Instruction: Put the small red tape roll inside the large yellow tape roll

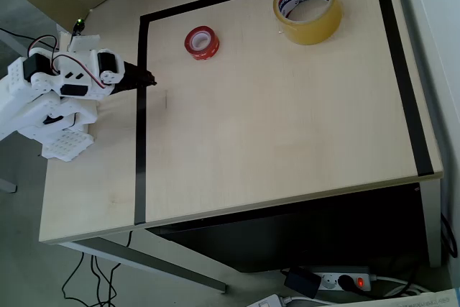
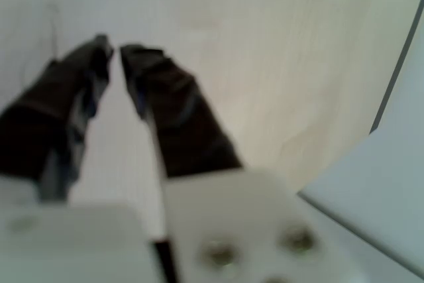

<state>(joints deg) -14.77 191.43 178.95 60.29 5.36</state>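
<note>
The small red tape roll (image 1: 202,41) lies flat on the pale wooden table (image 1: 273,127), near the back left of the taped rectangle. The large yellow tape roll (image 1: 307,8) lies flat at the back right, well apart from the red one. My gripper (image 1: 151,81) hovers at the left border of the rectangle, below and left of the red roll, pointing right. In the wrist view my gripper (image 2: 116,50) has its black fingers (image 2: 179,117) nearly together at the tips, with nothing between them and bare table beneath.
A black tape line (image 1: 141,120) frames the work area. The white arm base (image 1: 50,106) sits at the table's left edge. The table's front edge (image 1: 287,203) drops to a floor with a power strip (image 1: 345,280) and cables.
</note>
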